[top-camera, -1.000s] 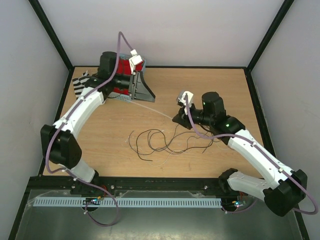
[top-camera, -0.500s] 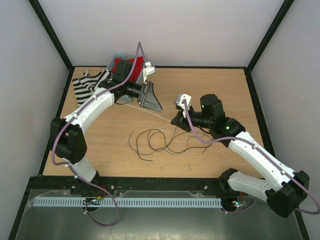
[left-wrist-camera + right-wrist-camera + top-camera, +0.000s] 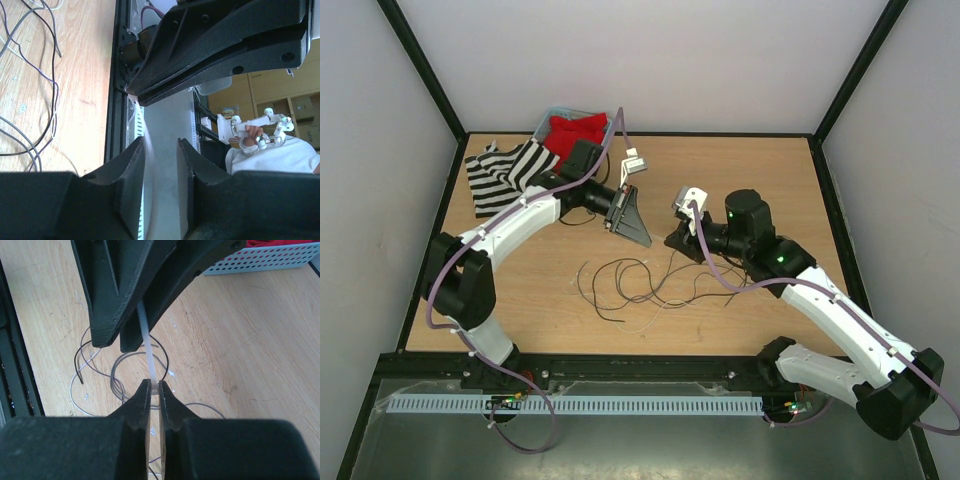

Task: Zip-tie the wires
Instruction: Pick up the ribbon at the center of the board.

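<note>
Clamped nearly closed at the right gripper (image 3: 154, 388) on a pale zip tie (image 3: 146, 347), with the strip pinched between the pads. Traced from there straight into the left gripper (image 3: 161, 142), just beside the right gripper on its far-left side. Cannot tell whether gripped at that end: in the left wrist view, a gap between the pads and the strip blurred against one of them.

Found the wires (image 3: 640, 285) loose on the table (image 3: 770, 180), under the right gripper and spreading to its near-left. Mostly black loops with a few pale strands. Not yet bundled, and touched by neither gripper.

Judged very light, limp and springy, so likely to slide and uncurl rather than stay bunched. Best gathered where several loops cross, near the middle of the tangle, not at the free ends. Tie judged stiffer but slick, so best held close to the tip for threading under the bundle.

Well apart from the right gripper, to its far-left: a basket (image 3: 556, 112) with red cloth (image 3: 578, 130), and a striped cloth (image 3: 505, 170) beside it.
</note>
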Controlling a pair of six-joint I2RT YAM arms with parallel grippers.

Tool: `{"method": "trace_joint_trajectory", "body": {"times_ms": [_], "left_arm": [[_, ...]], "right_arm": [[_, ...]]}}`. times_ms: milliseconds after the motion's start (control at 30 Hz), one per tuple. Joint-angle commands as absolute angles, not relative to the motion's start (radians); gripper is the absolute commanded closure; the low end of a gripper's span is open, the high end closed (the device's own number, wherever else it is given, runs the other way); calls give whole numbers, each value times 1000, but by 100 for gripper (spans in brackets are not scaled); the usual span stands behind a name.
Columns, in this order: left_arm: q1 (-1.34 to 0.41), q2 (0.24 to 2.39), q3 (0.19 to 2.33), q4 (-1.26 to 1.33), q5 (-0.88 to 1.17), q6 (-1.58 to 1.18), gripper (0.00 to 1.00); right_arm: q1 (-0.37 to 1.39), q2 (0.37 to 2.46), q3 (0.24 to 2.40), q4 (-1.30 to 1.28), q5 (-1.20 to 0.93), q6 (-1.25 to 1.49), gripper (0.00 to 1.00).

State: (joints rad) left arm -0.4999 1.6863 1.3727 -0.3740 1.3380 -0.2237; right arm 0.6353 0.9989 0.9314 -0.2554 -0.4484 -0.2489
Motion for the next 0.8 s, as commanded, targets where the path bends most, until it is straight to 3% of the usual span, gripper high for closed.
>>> {"method": "trace_joint_trajectory", "body": {"times_ms": [0,200,333,400,467,533,600,767], "left_arm": [[-502,1663,1365,-371,1357,-198,74],[-501,1666,1362,-373,1336,-195,99],[-497,1644,1359,-377,1270,-184,100],[-492,1619,1351,-376,1202,-175,100],[-485,1590,1345,-377,1130,-169,100],[-482,1562,1337,-372,1042,-174,100],[-482,1529,1320,-350,973,-188,100],[-480,1444,1272,-279,878,-233,100]], "right_arm": [[639,996,940,-258,-431,-262,100],[639,988,936,-258,-409,-268,100],[639,980,938,-254,-380,-251,95],[638,970,936,-238,-355,-220,76],[639,957,928,-208,-317,-169,45],[638,948,925,-178,-265,-100,27],[638,943,929,-153,-247,-26,17],[639,917,923,-46,-227,252,5]]}}
